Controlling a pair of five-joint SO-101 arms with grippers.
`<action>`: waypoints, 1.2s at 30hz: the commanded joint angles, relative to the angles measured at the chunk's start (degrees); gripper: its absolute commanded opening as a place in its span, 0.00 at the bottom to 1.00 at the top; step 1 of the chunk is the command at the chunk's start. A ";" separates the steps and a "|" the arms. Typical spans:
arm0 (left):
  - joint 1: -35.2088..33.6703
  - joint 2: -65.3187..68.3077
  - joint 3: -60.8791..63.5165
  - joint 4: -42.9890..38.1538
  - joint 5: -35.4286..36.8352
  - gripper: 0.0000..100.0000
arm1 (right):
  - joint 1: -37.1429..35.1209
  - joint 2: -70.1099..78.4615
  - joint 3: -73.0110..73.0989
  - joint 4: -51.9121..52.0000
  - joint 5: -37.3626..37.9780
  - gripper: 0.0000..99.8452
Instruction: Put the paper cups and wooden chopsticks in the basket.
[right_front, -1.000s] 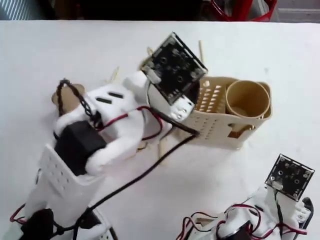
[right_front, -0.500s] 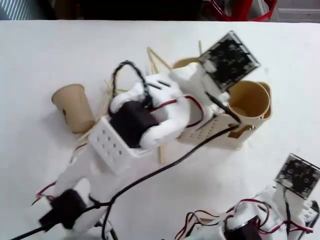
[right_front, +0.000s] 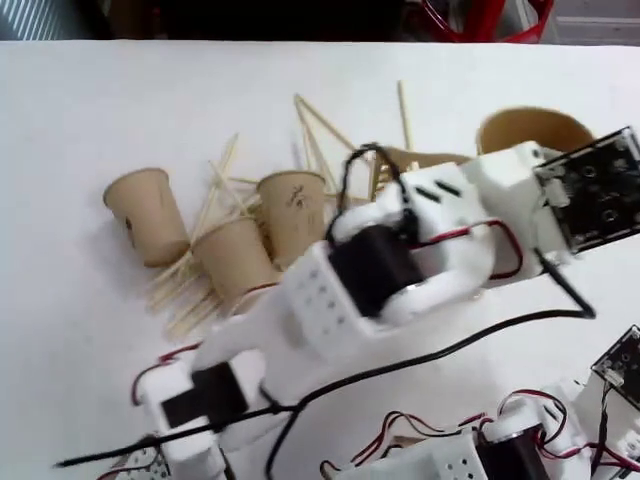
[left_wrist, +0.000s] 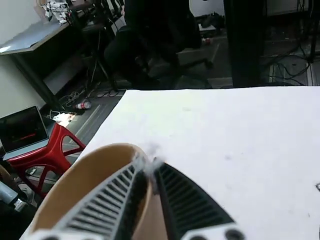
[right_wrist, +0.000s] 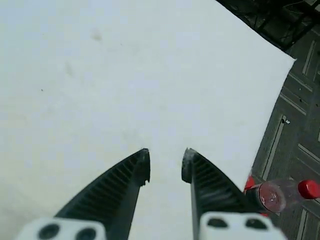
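My left gripper is shut on the rim of a brown paper cup, one finger inside it and one outside. In the high view this cup sits at the far right, by the left arm's camera board. The arm covers most of the tan basket. Three more paper cups stand on the left among scattered wooden chopsticks. My right gripper is open over bare table, holding nothing.
More chopsticks lie fanned behind the basket. The right arm rests at the near right corner, close to the table's edge. Red-capped bottles lie on the floor beyond it.
The left arm has swung from the basket's left side to the far right, uncovering the cups and chopsticks. The cup seen in the basket is now hidden under the left arm.
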 joint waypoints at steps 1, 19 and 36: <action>-2.07 5.67 -5.19 -2.90 -0.70 0.02 | 0.31 -0.40 -0.26 0.31 -0.53 0.12; -7.43 14.02 -12.13 3.69 -0.26 0.13 | -0.13 -0.40 -0.26 0.48 -0.62 0.12; -36.35 6.64 -32.09 36.22 -0.18 0.13 | -0.13 -0.40 0.70 0.57 -0.26 0.12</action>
